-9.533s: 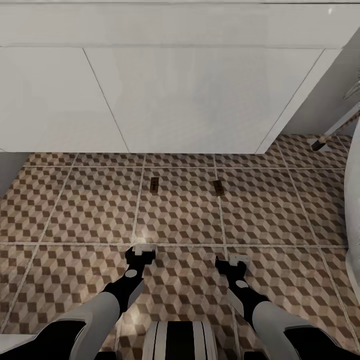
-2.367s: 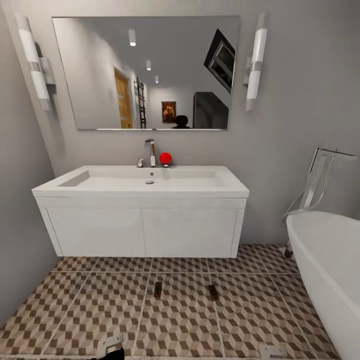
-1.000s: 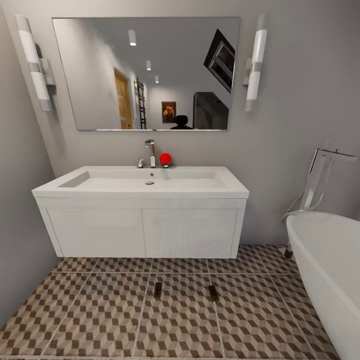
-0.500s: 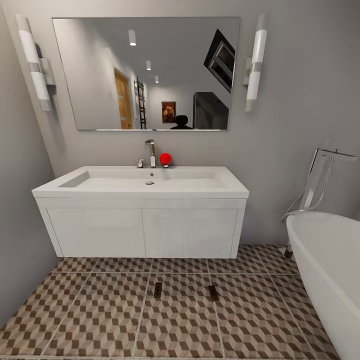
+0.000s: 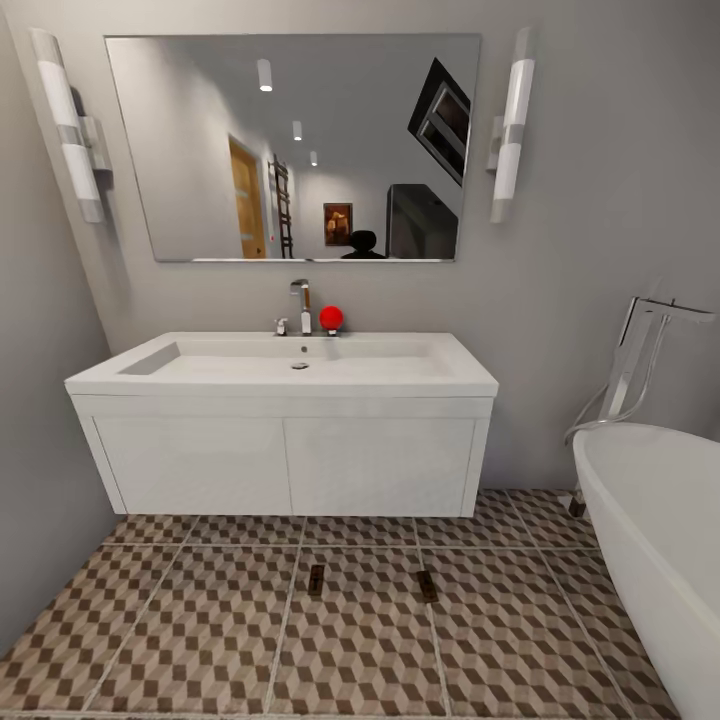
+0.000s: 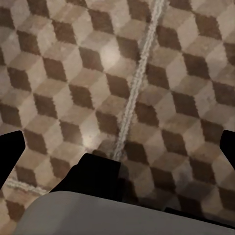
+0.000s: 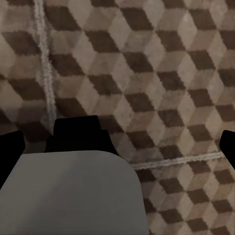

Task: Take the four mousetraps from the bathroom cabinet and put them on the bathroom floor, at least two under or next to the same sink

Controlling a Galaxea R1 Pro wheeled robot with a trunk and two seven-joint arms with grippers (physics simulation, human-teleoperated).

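Two mousetraps, one (image 5: 316,579) and another (image 5: 427,585), lie flat on the bathroom floor (image 5: 200,640) just in front of the white vanity. Above them is the sink (image 5: 300,362) with its chrome tap (image 5: 303,303). In the left wrist view my left gripper (image 6: 117,152) is open, with its dark fingertips (image 6: 10,152) at the picture's edges and only patterned tile between them. My right gripper (image 7: 117,144) is open in the same way over tile, both of its fingertips (image 7: 227,142) showing at the sides. The cabinet is out of view.
A white bathtub (image 5: 650,540) with a chrome floor tap (image 5: 640,360) fills the right side. A grey wall (image 5: 40,450) closes the left. A red ball (image 5: 331,318) sits by the tap, below a mirror (image 5: 290,150). A grey rounded robot part (image 7: 73,196) lies under each wrist camera.
The head camera has risen from the floor to face the sink wall. Both grippers, at the bottom edge 2.4 s ago, have left the head view. The two mousetraps have not moved.
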